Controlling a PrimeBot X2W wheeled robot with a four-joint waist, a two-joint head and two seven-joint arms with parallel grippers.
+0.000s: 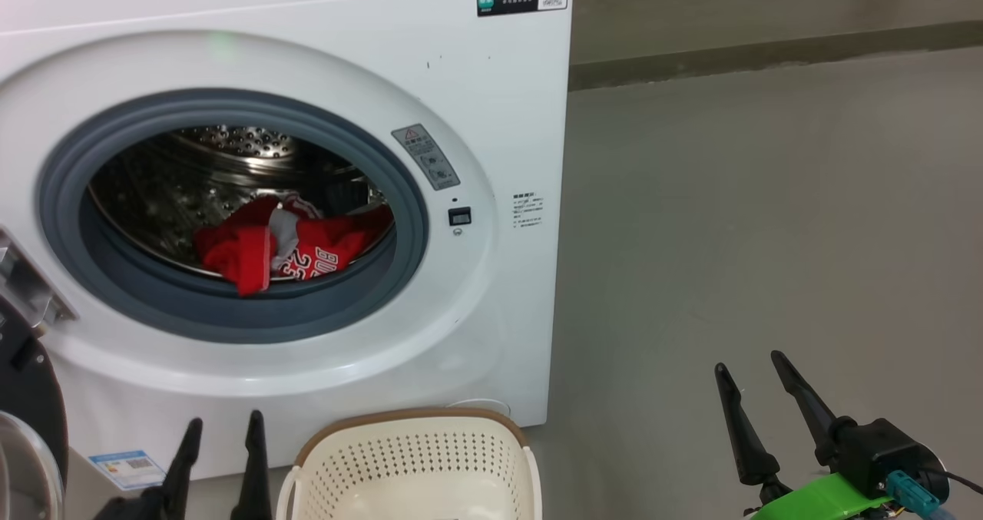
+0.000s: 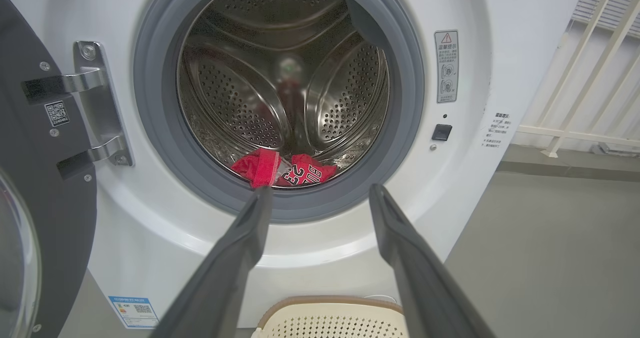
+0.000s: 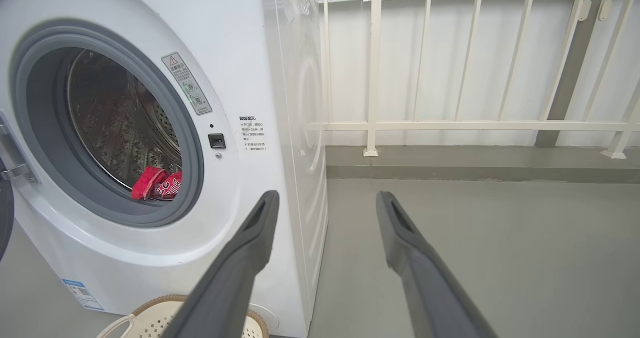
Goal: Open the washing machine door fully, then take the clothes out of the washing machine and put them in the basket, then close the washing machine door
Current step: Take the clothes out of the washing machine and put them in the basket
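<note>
Nearest the camera, the left hand (image 1: pixel 225 420) rises at the lower left of the head view. Its two dark fingers are spread wide with nothing between them, and they point up towards the washer. The right hand (image 1: pixel 748 360) stands well off to the right over the bare grey floor (image 1: pixel 768 236), also spread wide and holding nothing.

Just beside the left hand, the basket (image 1: pixel 415 451) sits on the floor close against the foot of the washing machine (image 1: pixel 499 120), below its round opening.

At the left edge the washing machine door (image 2: pixel 45 218) is swung open on its metal hinge (image 2: pixel 95 103), with its dark grey inner face turned outward and a curve of glass showing low down. A small blue label (image 1: pixel 127 466) sits on the machine's lower left corner.

Behind the grey gasket (image 1: pixel 230 312), the clothes (image 1: pixel 292 251) lie in a red heap at the bottom front of the steel drum (image 2: pixel 240 103). White lettering shows on them, and one red fold reaches onto the gasket lip.

Farthest off, to the right of the machine, a pale railing (image 3: pixel 450 126) runs along the wall.
</note>
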